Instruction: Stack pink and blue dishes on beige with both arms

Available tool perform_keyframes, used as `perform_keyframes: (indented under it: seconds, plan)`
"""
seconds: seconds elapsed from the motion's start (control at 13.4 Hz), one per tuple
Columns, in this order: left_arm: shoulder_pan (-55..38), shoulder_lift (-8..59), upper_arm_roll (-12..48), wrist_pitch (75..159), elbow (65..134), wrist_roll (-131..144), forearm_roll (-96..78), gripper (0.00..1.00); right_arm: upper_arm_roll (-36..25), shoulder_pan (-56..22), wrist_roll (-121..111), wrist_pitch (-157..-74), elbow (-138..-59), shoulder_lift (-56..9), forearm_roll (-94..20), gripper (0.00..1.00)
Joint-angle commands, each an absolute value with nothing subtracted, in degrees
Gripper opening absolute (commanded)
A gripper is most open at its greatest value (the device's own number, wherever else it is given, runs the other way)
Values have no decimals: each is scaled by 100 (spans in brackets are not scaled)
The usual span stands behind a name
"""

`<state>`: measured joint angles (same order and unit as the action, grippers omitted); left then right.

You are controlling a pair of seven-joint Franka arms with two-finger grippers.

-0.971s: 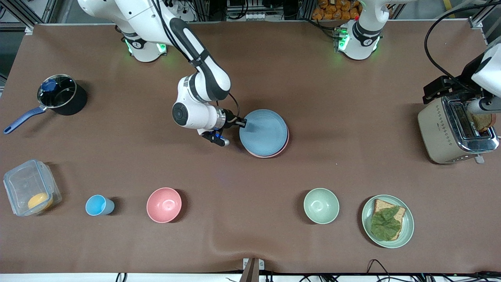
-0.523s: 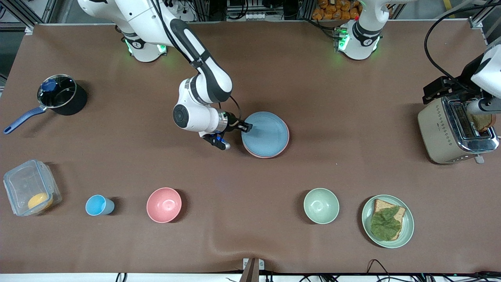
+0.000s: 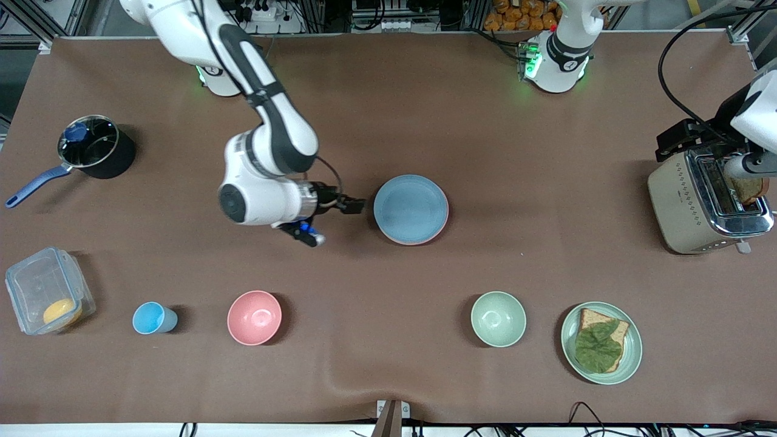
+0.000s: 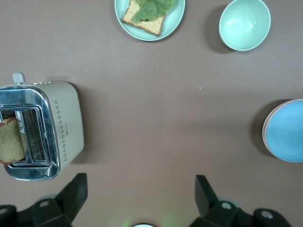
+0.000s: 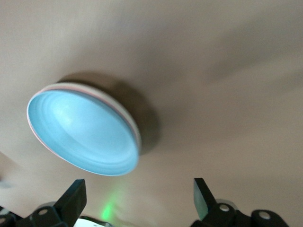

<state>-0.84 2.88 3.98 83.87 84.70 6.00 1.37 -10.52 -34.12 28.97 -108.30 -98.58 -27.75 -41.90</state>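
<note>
Blue plate (image 3: 410,207) tops the stack mid-table, pink plate (image 3: 445,223) showing only as a rim under it; beige visible as a pale rim under the pink one in the wrist views. Right gripper (image 3: 354,206) sits just beside the stack, toward right arm's end, fingers spread wide, holding nothing, not touching the plates. Left gripper (image 4: 140,193) hangs above the toaster (image 3: 704,202) area, jaws wide apart, empty; left arm waits.
</note>
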Motion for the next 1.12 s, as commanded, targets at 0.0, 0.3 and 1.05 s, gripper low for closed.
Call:
perform_keyframes:
  seconds: [0.0,0.3,1.05]
  plan:
    - [-70,264,387,8358,8473,633,18,100,-1160,-2868,2394,-9891,-9327,-2698,-3605,100]
    - [-79,299,387,8358,8473,624,18,100,-1195,-1629,436,-9221,-9054,-2602,-3095,100]
    - [-70,334,387,8367,8499,615,26,100,-915,-722,-571,-8657,-9000,-468,-230,100]
